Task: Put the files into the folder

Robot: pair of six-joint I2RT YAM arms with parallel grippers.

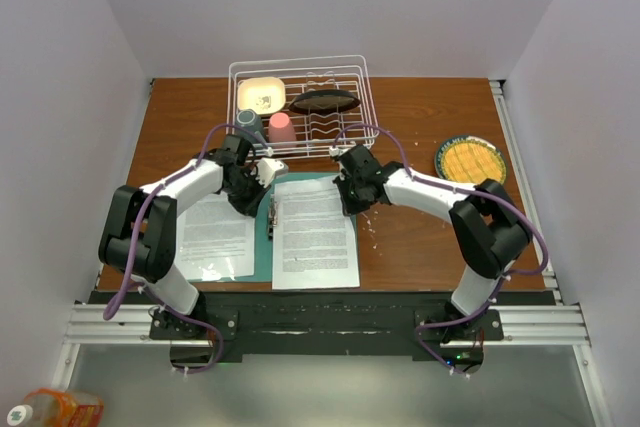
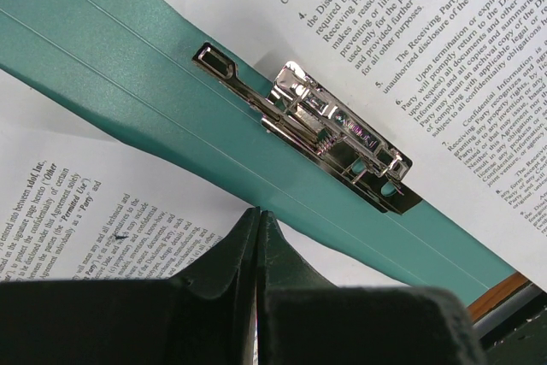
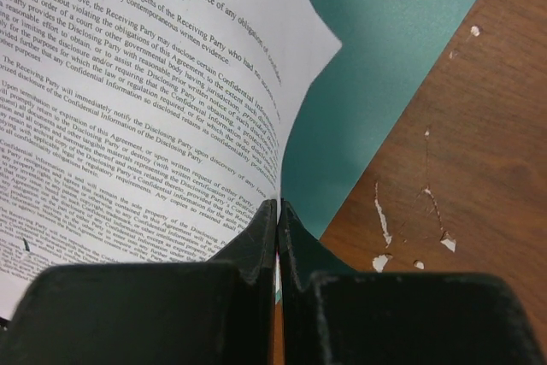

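The teal folder (image 1: pixel 262 252) lies open on the table, its metal clip (image 2: pixel 333 134) on the spine. One of the files (image 1: pixel 215 237) rests on the folder's left half and another (image 1: pixel 315 232) on its right half. My left gripper (image 2: pixel 258 211) is shut on the left sheet's edge just beside the spine (image 2: pixel 128 66). My right gripper (image 3: pixel 278 204) is shut on the right sheet's edge (image 3: pixel 145 100). That edge curls up off the folder (image 3: pixel 376 57) into the jaws. From above, both grippers, left (image 1: pixel 258 187) and right (image 1: pixel 348 197), sit at the folder's far end.
A white wire dish rack (image 1: pixel 300 72) holding a bowl, a pink cup and a dark dish stands behind the folder. A yellow-and-green plate (image 1: pixel 471 161) sits at the right. The brown table (image 3: pixel 479 168) has chipped white spots (image 3: pixel 380 220) beside the folder.
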